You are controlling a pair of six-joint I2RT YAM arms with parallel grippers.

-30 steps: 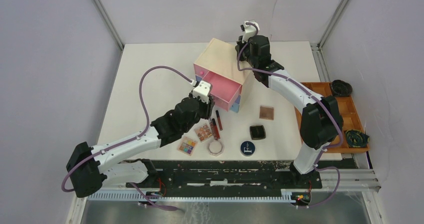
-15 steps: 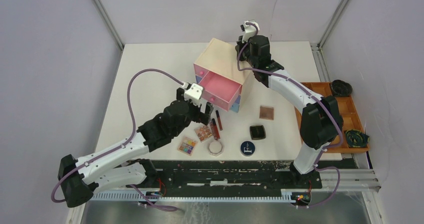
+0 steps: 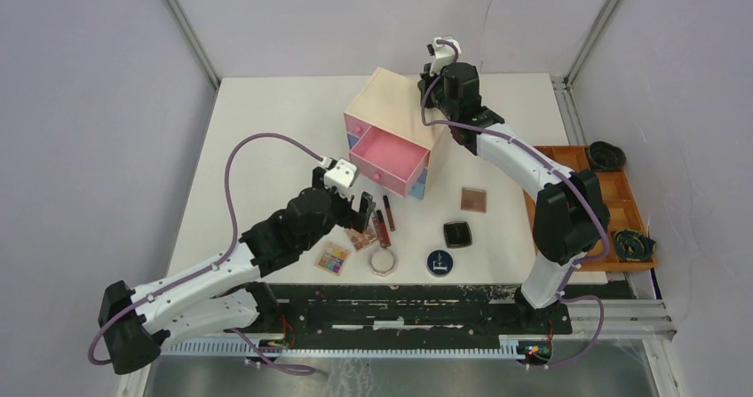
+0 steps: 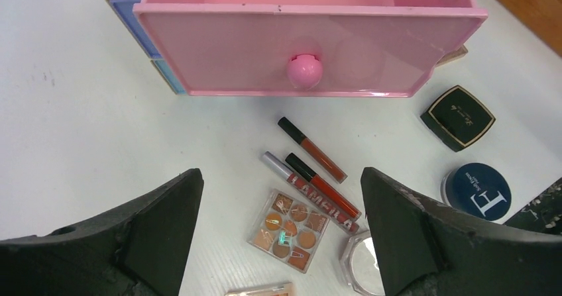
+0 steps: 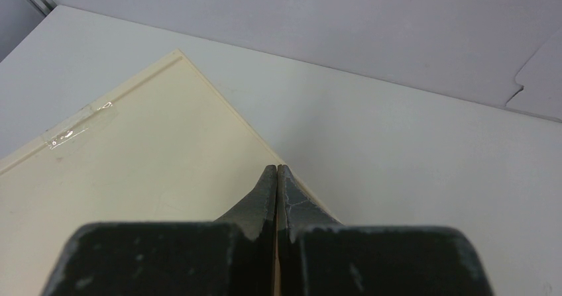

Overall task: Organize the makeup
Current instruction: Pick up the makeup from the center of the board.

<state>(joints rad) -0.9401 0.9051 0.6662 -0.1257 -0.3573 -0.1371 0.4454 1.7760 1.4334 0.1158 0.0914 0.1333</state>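
Left gripper [image 4: 281,190], jaws spread wide and empty, has backed away from the pink drawer [image 4: 305,38], which now stands pulled out. It hangs over the makeup on the table [image 3: 266,148]: palette [image 4: 289,220], tubes [image 4: 318,183], jar [image 4: 363,267], then black compact [image 4: 458,117] and blue compact [image 4: 480,191]. The drawer looks ready and picking can start. Right gripper [image 5: 276,177], fingers pressed together, seems to bear on the box [image 3: 395,99] corner, probably steadying it.

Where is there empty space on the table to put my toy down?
Bare table lies left of the drawer box, up to the far edge. The open pink drawer looks empty too. It is crowded in front of it, where tubes, palettes and jar lie.
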